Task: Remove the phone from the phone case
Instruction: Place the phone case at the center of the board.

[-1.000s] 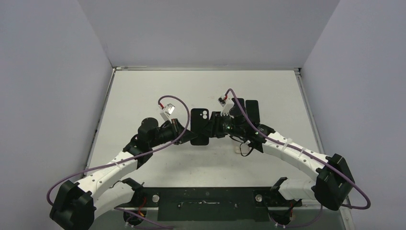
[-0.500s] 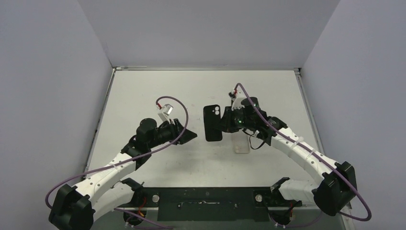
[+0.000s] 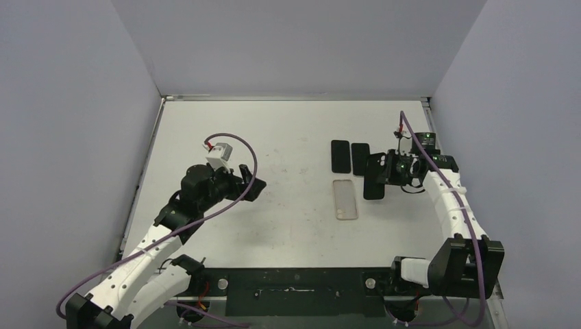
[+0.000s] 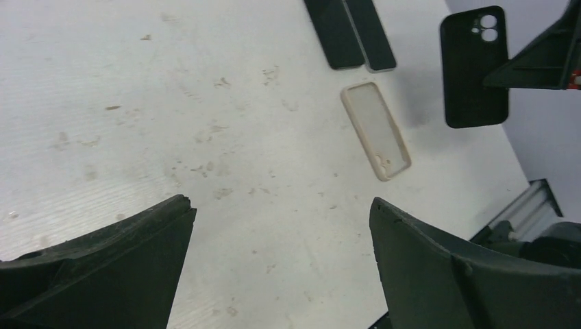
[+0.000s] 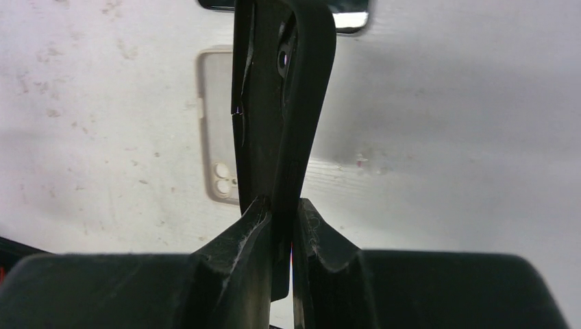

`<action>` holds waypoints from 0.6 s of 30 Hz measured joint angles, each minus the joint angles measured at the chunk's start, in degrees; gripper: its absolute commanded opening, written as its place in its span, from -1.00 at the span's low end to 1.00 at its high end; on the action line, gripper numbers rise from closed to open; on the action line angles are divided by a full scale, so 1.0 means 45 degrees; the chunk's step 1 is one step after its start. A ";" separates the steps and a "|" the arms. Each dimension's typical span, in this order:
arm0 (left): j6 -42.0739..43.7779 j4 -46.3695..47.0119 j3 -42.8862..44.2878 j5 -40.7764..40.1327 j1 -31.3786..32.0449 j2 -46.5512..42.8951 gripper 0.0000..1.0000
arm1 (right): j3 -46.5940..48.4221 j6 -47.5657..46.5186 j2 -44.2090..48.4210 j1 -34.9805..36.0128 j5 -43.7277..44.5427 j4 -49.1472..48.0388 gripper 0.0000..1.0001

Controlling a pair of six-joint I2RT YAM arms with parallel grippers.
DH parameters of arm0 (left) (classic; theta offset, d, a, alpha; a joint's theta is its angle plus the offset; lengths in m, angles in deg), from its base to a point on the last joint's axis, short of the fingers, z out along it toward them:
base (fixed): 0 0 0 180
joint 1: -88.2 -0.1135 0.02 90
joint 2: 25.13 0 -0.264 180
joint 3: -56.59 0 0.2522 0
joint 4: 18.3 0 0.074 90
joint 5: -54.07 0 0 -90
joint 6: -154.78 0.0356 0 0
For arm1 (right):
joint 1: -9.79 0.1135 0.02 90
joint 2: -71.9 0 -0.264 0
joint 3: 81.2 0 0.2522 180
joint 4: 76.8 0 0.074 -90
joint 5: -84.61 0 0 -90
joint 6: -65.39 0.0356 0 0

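My right gripper [image 3: 388, 174] is shut on one edge of a black phone case [image 3: 375, 177] and holds it up in the air at the right side of the table. Two camera holes show near the case's top [image 4: 474, 65]. Edge-on in the right wrist view, the case [image 5: 301, 82] looks like a thin bent shell clamped between the pads, gripper [image 5: 284, 212]. Two black phones [image 3: 340, 156] [image 3: 360, 158] lie flat side by side just left of it. My left gripper [image 3: 255, 186] is open and holds nothing, gripper [image 4: 281, 202], well to the left.
A clear beige phone case [image 3: 345, 199] lies flat on the white table [image 3: 274, 137] below the two phones, also visible as the beige case [image 4: 375, 130] [image 5: 218, 123]. Grey walls close in the left, back and right sides.
My left gripper let go of the black case, opened wide and drew back to the left. My right gripper carried the case rightward, uncovering the phones and the clear case.
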 measured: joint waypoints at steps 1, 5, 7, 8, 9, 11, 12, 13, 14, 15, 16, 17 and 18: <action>0.0238 -0.0277 0.0015 -0.0408 0.0000 -0.0126 0.95 | 0.0000 -0.0185 -0.0219 -0.0340 -0.0005 0.0039 -1.00; 0.1044 -0.1277 0.0010 -0.2040 0.0053 -0.0617 0.95 | 0.0000 -0.0801 -0.1467 -0.1316 -0.0029 0.0151 -1.00; 0.1360 -0.1443 -0.0078 -0.2710 0.0160 -0.0874 0.95 | 0.0000 -0.1069 -0.2059 -0.1617 -0.0121 0.0151 -1.00; 0.1496 -0.1438 -0.0170 -0.3007 0.0233 -0.1035 0.95 | 0.0000 -0.1273 -0.2356 -0.1744 -0.0194 0.0146 -1.00; 0.1622 -0.1443 -0.0267 -0.3279 0.0291 -0.1185 0.95 | 0.0000 -0.1472 -0.2647 -0.1826 -0.0301 0.0146 -1.00; 0.1778 -0.1443 -0.0408 -0.3672 0.0364 -0.1365 0.95 | -0.0005 -0.1894 -0.3138 -0.1875 -0.0593 0.0112 -1.00; 0.1836 -0.1438 -0.0447 -0.3793 0.0393 -0.1399 0.95 | -0.0005 -0.2030 -0.3313 -0.1875 -0.0709 0.0073 -1.00; 0.1899 -0.1438 -0.0476 -0.3929 0.0398 -0.1423 0.95 | -0.0019 -0.2263 -0.3531 -0.1875 -0.0874 -0.0010 -1.00; 0.1948 -0.1433 -0.0495 -0.4051 0.0398 -0.1443 0.95 | -0.0024 -0.2414 -0.3677 -0.1875 -0.1001 -0.0073 -1.00; 0.1982 -0.1433 -0.0515 -0.4148 0.0403 -0.1472 0.95 | -0.0034 -0.2584 -0.3857 -0.1875 -0.1161 -0.0170 -1.00; 0.1991 -0.1433 -0.0539 -0.4240 0.0413 -0.1511 0.95 | -0.0049 -0.2701 -0.4031 -0.1875 -0.1292 -0.0282 -1.00; 0.2001 -0.1433 -0.0544 -0.4308 0.0432 -0.1530 0.95 | -0.0068 -0.2807 -0.4192 -0.1875 -0.1394 -0.0374 -1.00; 0.2016 -0.1433 -0.0549 -0.4371 0.0481 -0.1559 0.95 | -0.0092 -0.2900 -0.4352 -0.1870 -0.1496 -0.0442 -1.00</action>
